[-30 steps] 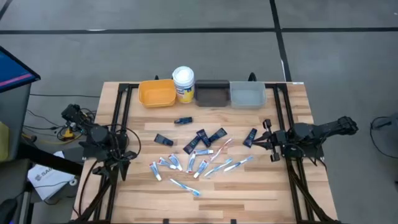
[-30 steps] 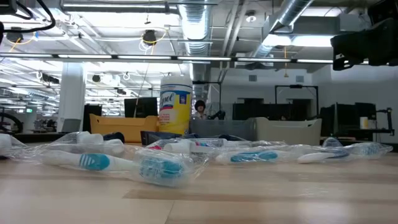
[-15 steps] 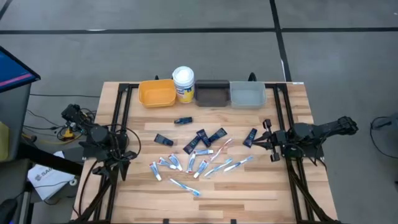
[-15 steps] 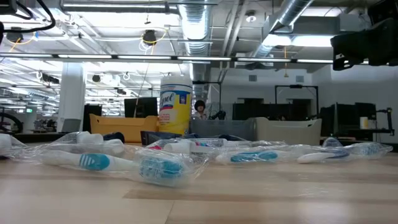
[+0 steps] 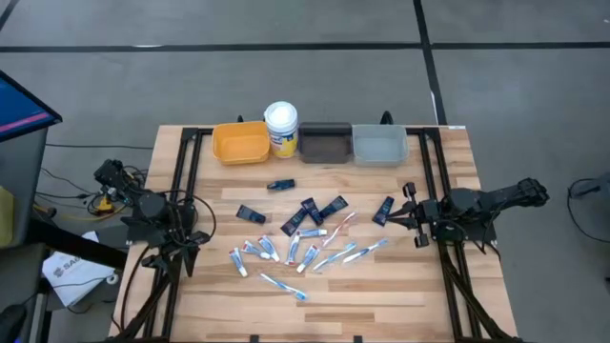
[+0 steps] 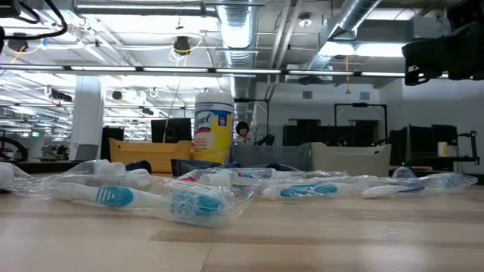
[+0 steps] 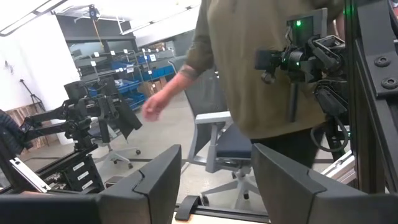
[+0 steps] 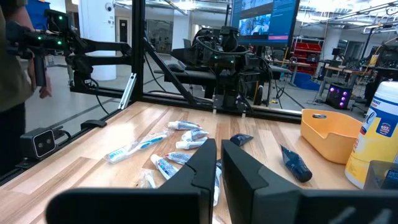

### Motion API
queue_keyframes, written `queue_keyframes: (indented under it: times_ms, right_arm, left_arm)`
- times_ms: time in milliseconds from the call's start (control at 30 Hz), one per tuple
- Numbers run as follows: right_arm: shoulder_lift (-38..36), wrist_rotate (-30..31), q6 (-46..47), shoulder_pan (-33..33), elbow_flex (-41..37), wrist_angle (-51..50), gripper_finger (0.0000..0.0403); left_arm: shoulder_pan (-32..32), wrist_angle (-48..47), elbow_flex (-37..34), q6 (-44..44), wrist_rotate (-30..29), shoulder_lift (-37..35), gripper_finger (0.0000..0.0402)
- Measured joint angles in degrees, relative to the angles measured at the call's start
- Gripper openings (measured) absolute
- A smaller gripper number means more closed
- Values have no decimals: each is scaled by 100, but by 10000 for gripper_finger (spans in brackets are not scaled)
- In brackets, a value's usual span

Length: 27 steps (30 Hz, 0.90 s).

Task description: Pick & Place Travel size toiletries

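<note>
The travel size toiletries lie loose on the middle of the wooden table [image 5: 400, 295]. Among them are dark navy mini tubes [image 5: 310, 208], small white tubes [image 5: 270, 250] and wrapped toothbrushes [image 5: 284, 286]. The low view shows them flat on the tabletop [image 6: 113, 196]. My left gripper [image 7: 216, 180] stands open at the table's left side [image 5: 181, 238], pointing level, away from the items, with nothing between its fingers. My right gripper [image 8: 219, 163] is shut and empty at the table's right side [image 5: 396, 219]. It points level toward the pile, and one navy tube [image 5: 383, 208] lies just in front of it.
Along the far edge stand a yellow bin [image 5: 240, 142], a white-lidded yellow tub [image 5: 280, 129], a dark bin [image 5: 325, 143] and a grey bin [image 5: 379, 145]. Black frame rails [image 5: 181, 181] run along both sides. A person [image 7: 261, 62] stands beyond the table.
</note>
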Motion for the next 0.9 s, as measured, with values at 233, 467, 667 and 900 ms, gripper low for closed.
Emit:
queue_keyframes:
  times_ms: [233,467,667,900]
  right_arm:
    - [0,0,0,-1,-1,1,17]
    - [0,60,-1,-50,1,4,17]
    - [0,455,0,-228,-1,70,17]
    - [-2,460,2224,-310,-1,531,17]
  left_arm:
    - [1,0,2,0,-2,0,191]
    - [2,1,1,0,-1,0,191]
    - [0,0,0,0,0,0,191]
    - [2,2,0,0,0,2,191]
